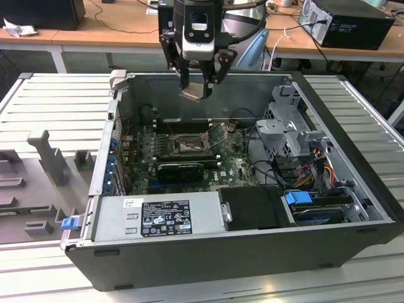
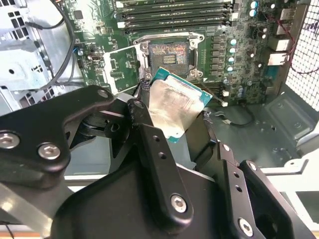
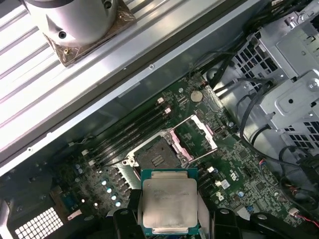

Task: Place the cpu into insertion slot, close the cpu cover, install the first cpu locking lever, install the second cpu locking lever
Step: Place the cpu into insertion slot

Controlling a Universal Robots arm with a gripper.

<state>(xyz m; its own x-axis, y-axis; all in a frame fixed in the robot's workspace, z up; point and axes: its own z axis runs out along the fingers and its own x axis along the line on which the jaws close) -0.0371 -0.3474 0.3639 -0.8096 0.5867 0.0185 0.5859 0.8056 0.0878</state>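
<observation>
right now the fingers [image 2: 151, 144] are clamped on the cpu [image 2: 177, 104], holding it tilted well above the bare insertion slot [image 3: 155, 158] inside the computer case [image 1: 208, 255]; the cpu cover [image 3: 193, 138] seems swung up beside the slot.

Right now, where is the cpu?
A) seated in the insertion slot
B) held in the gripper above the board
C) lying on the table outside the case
B: the gripper grips the cpu in the air, and the insertion slot below it is bare.
</observation>
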